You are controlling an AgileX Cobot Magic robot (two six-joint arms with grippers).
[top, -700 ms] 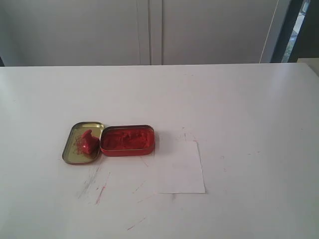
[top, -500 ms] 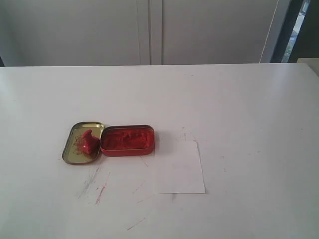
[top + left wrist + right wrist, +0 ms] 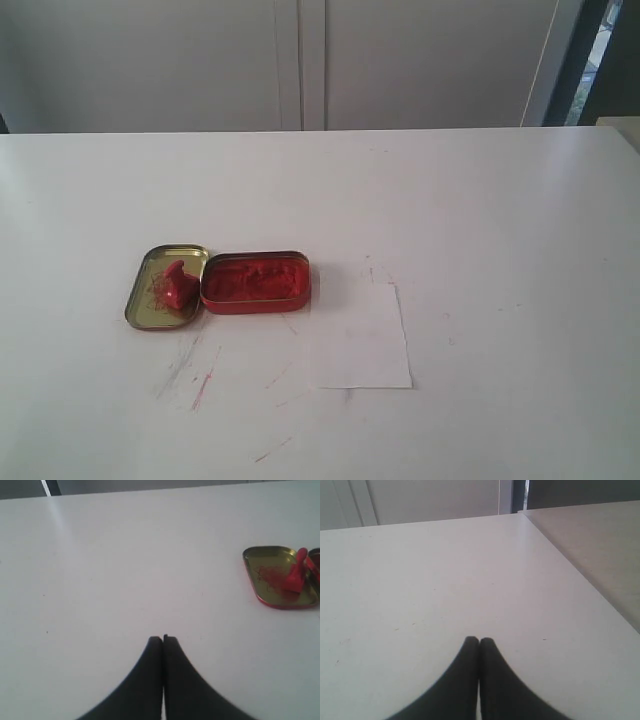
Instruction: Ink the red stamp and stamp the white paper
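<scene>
Nothing has moved since the earlier frames; you'll find everything where it was. Your stamp (image 3: pixel 178 283) is glossy red, with a blocky base and a narrower handle. It rests tilted in a brass-coloured oblong lid (image 3: pixel 150 300) smeared with red. The lid touches a red tin (image 3: pixel 255 304) of rough ink paste. The paper (image 3: pixel 360 335), a plain matte rectangle, lies just beside the tin, nearer the table's near edge. The lid and tin sit left of the middle of the smooth white table (image 3: pixel 480 220), which is streaked red. Both arms hover low. The left gripper (image 3: pixel 163 639) and right gripper (image 3: pixel 479 640) have curved black fingers pressed together, holding nothing. The stamp lies well apart from the left gripper.
</scene>
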